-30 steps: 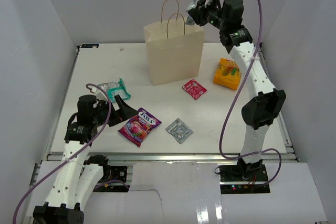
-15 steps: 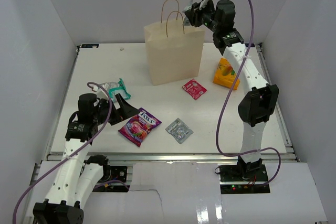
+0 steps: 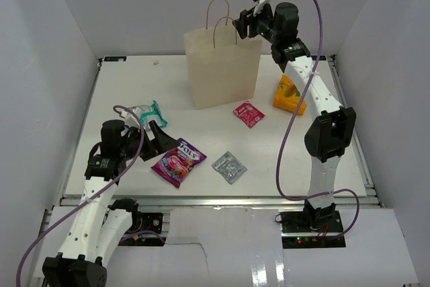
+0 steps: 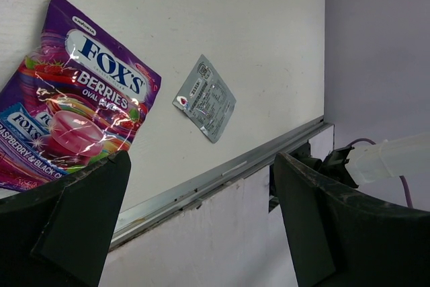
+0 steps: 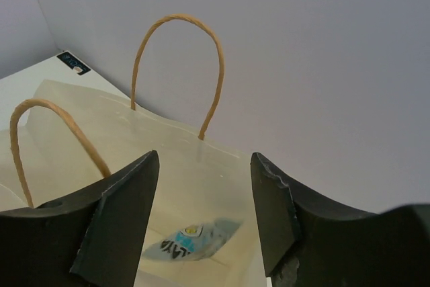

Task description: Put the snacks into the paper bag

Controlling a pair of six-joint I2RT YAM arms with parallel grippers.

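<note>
The paper bag (image 3: 222, 72) stands upright at the back of the table. My right gripper (image 3: 243, 26) hangs open over the bag's right rim, with nothing between its fingers. Under that gripper (image 5: 205, 213), a silver-grey wrapper (image 5: 191, 240) with blue print shows blurred inside the bag (image 5: 201, 166). My left gripper (image 3: 158, 136) is open and well above the table near the purple candy bag (image 3: 178, 162), not touching it. On the table also lie a teal-and-white pouch (image 3: 144, 111), a silver wrapper (image 3: 229, 167), a red-pink sachet (image 3: 248, 113) and an orange pack (image 3: 290, 95).
In the left wrist view the purple bag (image 4: 67, 119) and silver wrapper (image 4: 205, 99) lie near the table's metal front edge (image 4: 222, 173). The bag's twine handles (image 5: 178, 65) rise just ahead of the right fingers. White walls enclose the table.
My right gripper has come down a little at the bag's right rim and its jaws have opened wider. The left arm has barely shifted.
</note>
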